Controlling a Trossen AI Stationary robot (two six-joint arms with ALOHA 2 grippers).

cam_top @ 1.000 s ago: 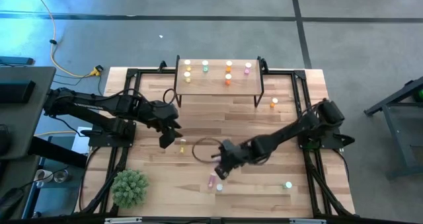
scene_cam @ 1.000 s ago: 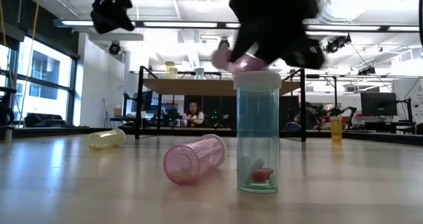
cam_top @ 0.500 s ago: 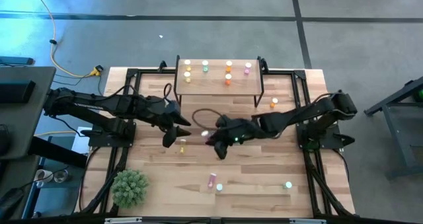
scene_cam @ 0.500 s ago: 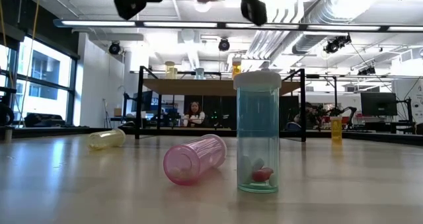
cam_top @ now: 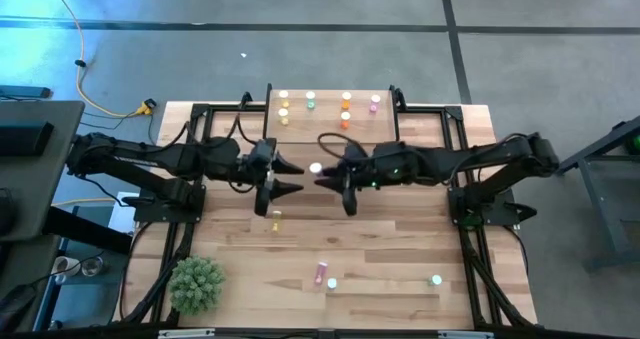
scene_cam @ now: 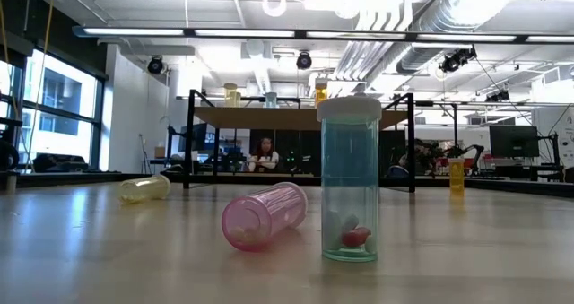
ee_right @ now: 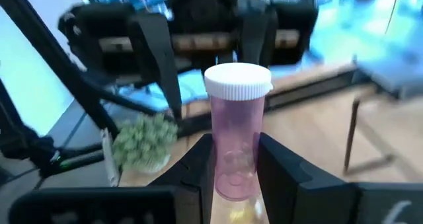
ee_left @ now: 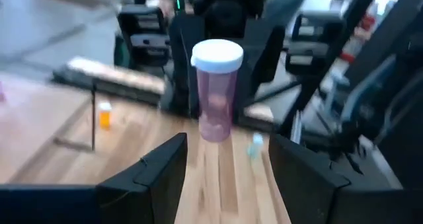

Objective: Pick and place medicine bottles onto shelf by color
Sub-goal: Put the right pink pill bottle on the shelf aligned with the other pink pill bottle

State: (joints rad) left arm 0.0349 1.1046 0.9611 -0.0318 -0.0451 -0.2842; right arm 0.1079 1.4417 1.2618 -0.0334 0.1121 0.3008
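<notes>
The right gripper (ee_right: 234, 178) now holds the pink bottle (ee_right: 236, 128) upright, lifted from the front table to mid-table, facing the open left gripper (ee_left: 228, 161). Beyond both stands the shelf (cam_top: 330, 129); a handover looks likely.

low view: both arms cut off at top | shelf (scene_cam: 296, 116) bottles too small

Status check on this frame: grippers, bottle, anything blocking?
Right gripper shut on pink bottle, held upright above table centre. Left gripper open, facing it, not touching. Shelf behind, partly filled. Nothing between them.
</notes>
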